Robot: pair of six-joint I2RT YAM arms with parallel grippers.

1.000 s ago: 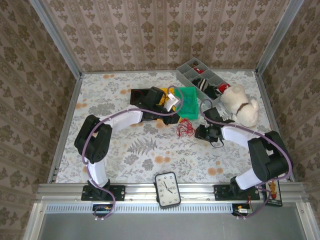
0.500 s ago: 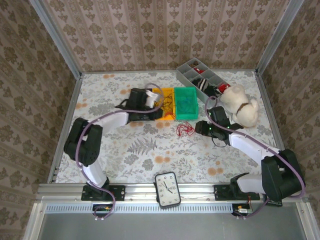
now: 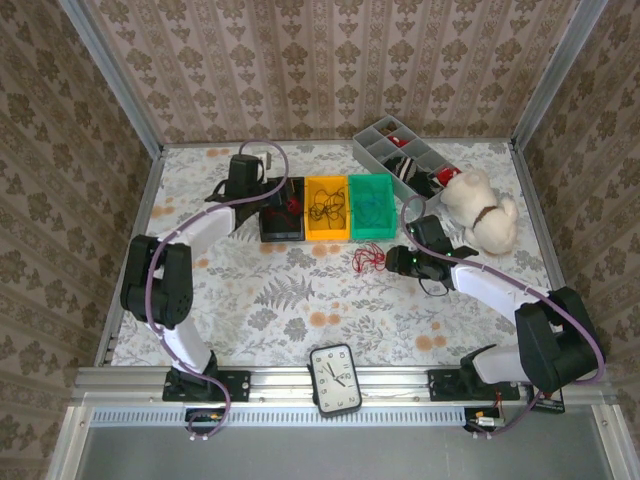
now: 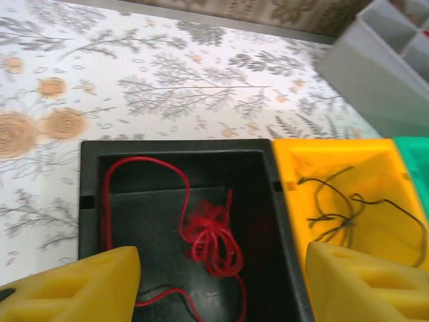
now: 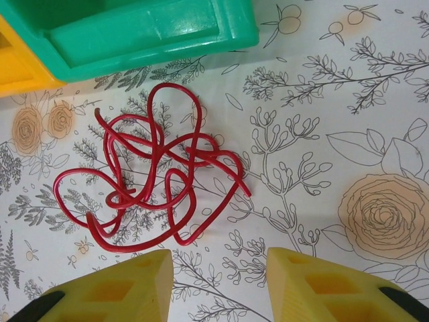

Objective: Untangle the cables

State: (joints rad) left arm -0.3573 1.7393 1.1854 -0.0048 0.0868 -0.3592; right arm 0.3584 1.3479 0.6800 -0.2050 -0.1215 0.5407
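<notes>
Just ahead of the spread, empty right fingers point(image 5: 114, 295): red cable tangle point(image 5: 151, 171), sprawled crosswise on the table point(image 5: 375, 121); left fingers point(image 4: 74, 288) also spread, well apart.

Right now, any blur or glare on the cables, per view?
Left wrist: soft, the red cable in the black bin smears at its knot. Right wrist: crisp, the loose red cable sharp; mild glare on the green bin. Top external: even light, no harsh shadows.

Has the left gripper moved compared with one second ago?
Yes. The left gripper went leftward in the top view, from over the yellow bin to over the black bin.
</notes>
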